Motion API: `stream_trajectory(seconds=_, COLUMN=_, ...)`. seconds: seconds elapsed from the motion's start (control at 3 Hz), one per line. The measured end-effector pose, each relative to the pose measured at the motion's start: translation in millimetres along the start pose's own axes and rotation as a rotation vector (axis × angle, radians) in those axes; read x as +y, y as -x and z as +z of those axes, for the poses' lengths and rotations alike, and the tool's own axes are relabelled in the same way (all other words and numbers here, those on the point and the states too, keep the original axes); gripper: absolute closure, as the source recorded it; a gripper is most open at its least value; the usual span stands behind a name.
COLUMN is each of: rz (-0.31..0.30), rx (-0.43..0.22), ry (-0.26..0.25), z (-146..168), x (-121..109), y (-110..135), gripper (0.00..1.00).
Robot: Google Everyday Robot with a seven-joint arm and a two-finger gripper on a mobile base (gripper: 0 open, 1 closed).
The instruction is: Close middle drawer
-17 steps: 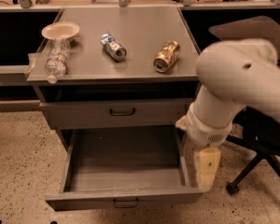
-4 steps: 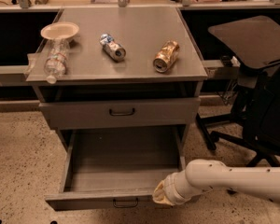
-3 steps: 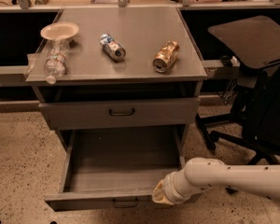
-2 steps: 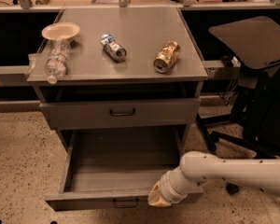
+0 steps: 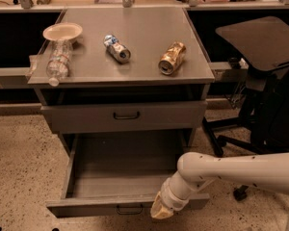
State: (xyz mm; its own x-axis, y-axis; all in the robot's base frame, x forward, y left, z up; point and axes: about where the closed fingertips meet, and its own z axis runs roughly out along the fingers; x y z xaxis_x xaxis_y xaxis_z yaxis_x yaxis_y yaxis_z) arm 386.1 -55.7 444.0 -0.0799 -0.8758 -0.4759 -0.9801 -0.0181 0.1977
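In the 1 camera view, my hand (image 5: 162, 211), a pale yellowish tip on the end of my white arm, sits at the lower centre of the frame. It is right against the front panel of the grey metal middle drawer (image 5: 86, 207), just to the right of its small dark loop handle (image 5: 129, 209). The hand is clenched, and it grasps nothing that I can make out.

The middle drawer stands pulled well out of the grey metal cabinet (image 5: 52, 127), its deep empty tray open to the camera across the lower half of the frame. The flat front runs left to right, and the drawer's travel runs from the bottom of the frame up into the cabinet. The drawer lies directly beyond my hand, toward the upper part of the frame, so I judge a straight push that way on the front should send it home. My contact is right of centre, which may skew the drawer on its slides.

Above it, the taller-fronted top drawer (image 5: 125, 116) sits shut.

Whether my hand truly touches the front is hard to say. The frame's bottom edge cuts off anything below the drawer, and my arm runs off the right edge.
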Motion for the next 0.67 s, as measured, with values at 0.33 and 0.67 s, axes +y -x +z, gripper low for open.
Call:
stream_trajectory(seconds=0.33, rz=0.016, rx=0.032, ry=-0.011, z=8, x=-7, y=-8, gripper=1.00)
stream_trajectory(seconds=0.67, rz=0.000, rx=0.056, ry=-0.073, z=7, x=-22, y=-12, gripper=1.00)
